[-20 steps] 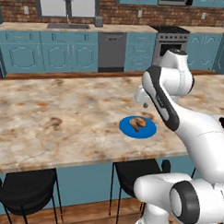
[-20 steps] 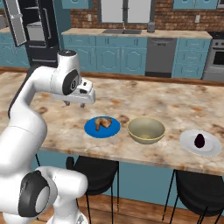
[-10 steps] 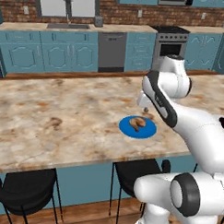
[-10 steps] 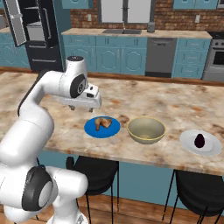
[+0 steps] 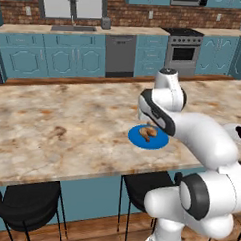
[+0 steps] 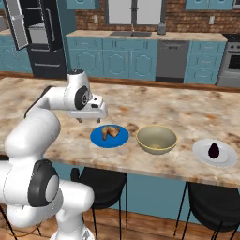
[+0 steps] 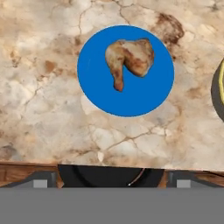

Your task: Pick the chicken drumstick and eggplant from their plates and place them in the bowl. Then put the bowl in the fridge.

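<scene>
Step one, approach for the chicken drumstick [image 7: 129,60]. It lies on the blue plate [image 6: 109,137] on the tabletop [image 6: 187,112], just left of the empty bowl [image 6: 156,139]; the eggplant [image 6: 214,150] sits on the pale plate [image 6: 225,157] beyond. Gripper [image 6: 89,117] hangs above and beside the blue plate, jaws wide, holding and touching nothing. Next, I'd say: centre over the meat, descend, close across the thick end.
</scene>
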